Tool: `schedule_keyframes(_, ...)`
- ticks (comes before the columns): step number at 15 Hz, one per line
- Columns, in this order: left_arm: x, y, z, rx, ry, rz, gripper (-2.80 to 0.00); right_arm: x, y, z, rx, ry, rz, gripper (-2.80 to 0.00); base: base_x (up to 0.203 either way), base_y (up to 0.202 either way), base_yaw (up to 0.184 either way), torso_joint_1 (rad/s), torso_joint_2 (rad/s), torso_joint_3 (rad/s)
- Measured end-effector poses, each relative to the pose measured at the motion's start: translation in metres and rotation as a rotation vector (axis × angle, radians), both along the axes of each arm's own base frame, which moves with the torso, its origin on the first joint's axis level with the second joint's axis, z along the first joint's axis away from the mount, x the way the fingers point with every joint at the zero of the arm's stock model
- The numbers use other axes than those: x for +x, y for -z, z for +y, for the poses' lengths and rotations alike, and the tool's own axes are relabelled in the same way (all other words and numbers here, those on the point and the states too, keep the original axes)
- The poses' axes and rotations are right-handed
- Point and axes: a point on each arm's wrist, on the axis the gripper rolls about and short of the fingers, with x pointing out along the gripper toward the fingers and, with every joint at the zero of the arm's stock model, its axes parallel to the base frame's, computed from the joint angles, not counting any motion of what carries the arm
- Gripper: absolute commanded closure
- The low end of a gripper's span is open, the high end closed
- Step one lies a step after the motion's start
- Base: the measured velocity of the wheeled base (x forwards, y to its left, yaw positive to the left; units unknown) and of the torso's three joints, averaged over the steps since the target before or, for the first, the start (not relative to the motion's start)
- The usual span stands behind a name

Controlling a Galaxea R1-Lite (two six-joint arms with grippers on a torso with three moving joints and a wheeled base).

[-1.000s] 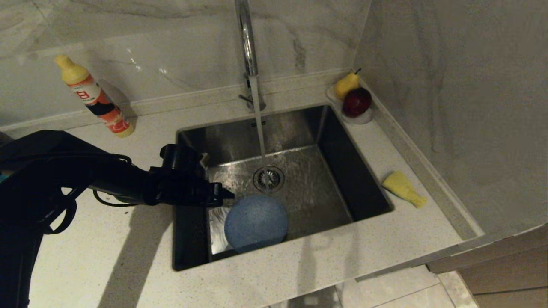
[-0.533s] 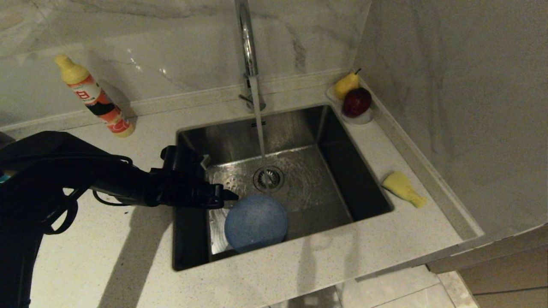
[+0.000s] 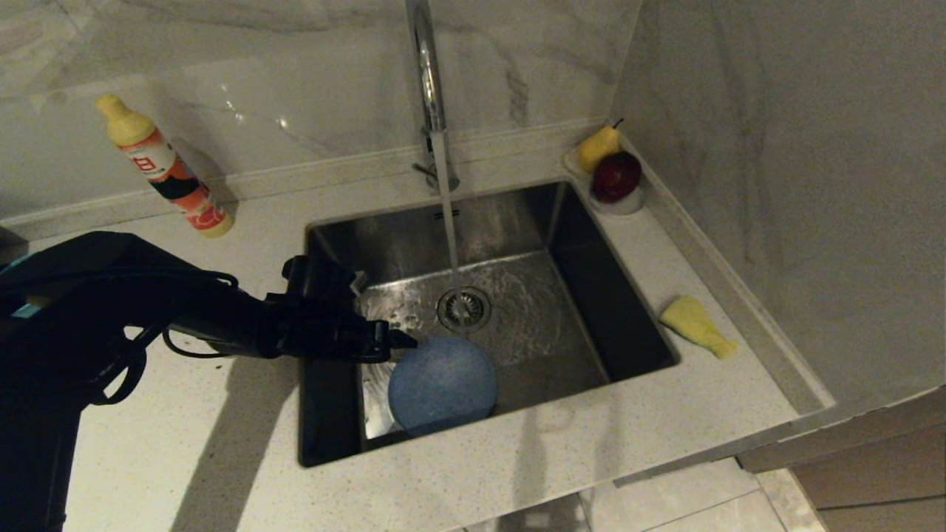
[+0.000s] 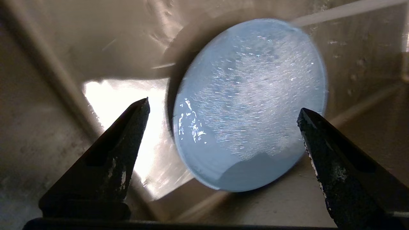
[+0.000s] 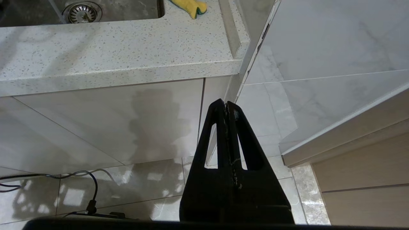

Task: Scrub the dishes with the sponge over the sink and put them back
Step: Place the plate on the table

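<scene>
While water runs into the sink [image 3: 576, 244], the left claw [image 4: 223, 110] gapes above the light-blue plate [image 4: 252, 105]; the right claw [image 5: 226, 105] hangs pressed together in front of the counter [image 5: 111, 60].

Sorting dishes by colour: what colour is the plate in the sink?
Light blue plate; left wrist view shows best.

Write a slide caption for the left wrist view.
Open left tool poised over the light-blue plate in the wet sink.

The plate [image 3: 442, 386] leans in the sink [image 3: 562, 222], at its front wall, before the drain strainer [image 3: 463, 308]. The tap [image 3: 427, 81] stands behind the sink. On the counter [image 3: 517, 458], the sponge [image 3: 696, 326] lies right of the sink, a bottle [image 3: 159, 166] behind-left, a fruit dish [image 3: 621, 203] behind-right.
</scene>
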Motion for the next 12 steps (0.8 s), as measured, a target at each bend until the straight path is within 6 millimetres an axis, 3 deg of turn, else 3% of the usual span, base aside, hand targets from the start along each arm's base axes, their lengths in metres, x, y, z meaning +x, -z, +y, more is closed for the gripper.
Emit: schedule_keyframes(12, 0.017, 0.007, 0.006, -0.033, 0.005, -0.001, -2.80, 0.000, 0.000, 0.000, 0.001, 0.000, 0.000, 0.00, 0.000, 0.000, 0.000, 0.000, 0.00, 0.000)
